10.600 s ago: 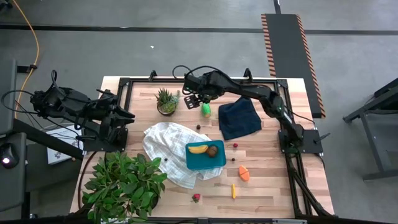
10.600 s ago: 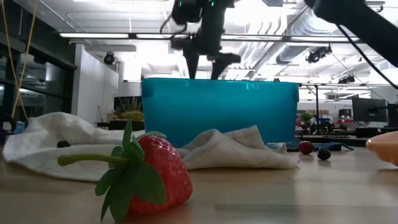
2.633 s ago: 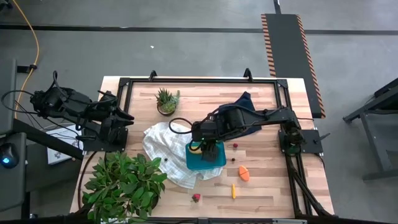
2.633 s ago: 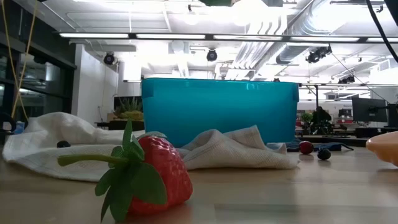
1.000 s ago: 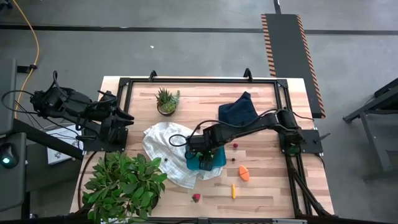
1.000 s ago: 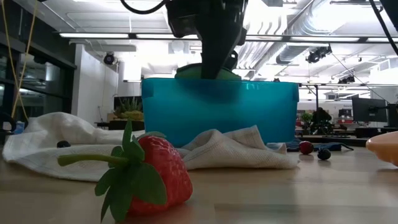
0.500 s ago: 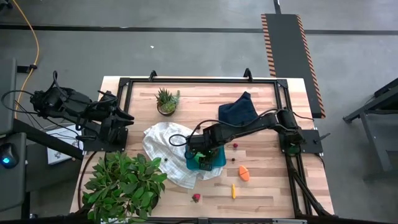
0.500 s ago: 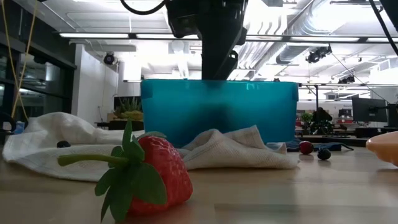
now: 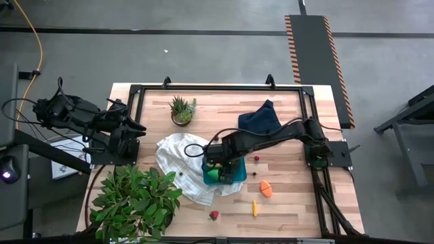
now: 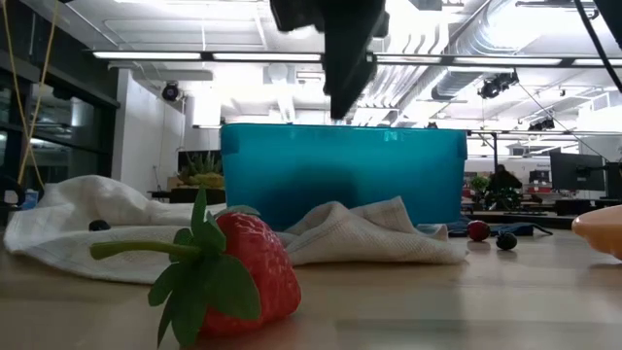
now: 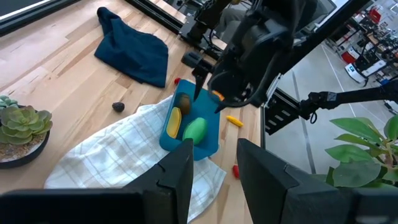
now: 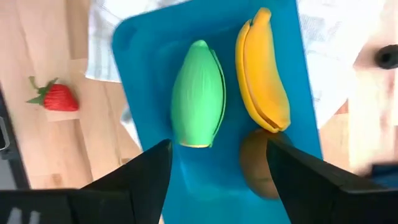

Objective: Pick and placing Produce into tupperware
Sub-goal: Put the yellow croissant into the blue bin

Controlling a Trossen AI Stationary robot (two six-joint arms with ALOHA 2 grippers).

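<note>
The teal tupperware [image 9: 226, 171] rests on a white checked cloth [image 9: 178, 160]. Inside it lie a green fruit [image 12: 199, 93], a yellow banana [image 12: 261, 74] and a brown round fruit [image 12: 261, 165]. My right gripper [image 12: 217, 149] hangs open just above the box [image 10: 340, 175], pointing down, with nothing between its fingers. On the bare wood lie an orange wedge [image 9: 266, 188], a tiny carrot [image 9: 255, 207], a strawberry [image 9: 214, 215] and berries [image 9: 256, 158]. My left gripper [image 11: 214, 168] waits open at the table's left edge [image 9: 139, 125], well above the table.
A potted succulent [image 9: 181, 110] stands at the far left and a big leafy plant [image 9: 135, 196] at the near left corner. A navy cloth [image 9: 261, 122] lies at the far right. Bare wood shows along the near edge and right of the box.
My right gripper has let go of the green fruit, which dropped from rim height and now lies in the tupperware beside the banana. The gripper has then risen straight up, clear of the box rim. The left arm has kept still.
</note>
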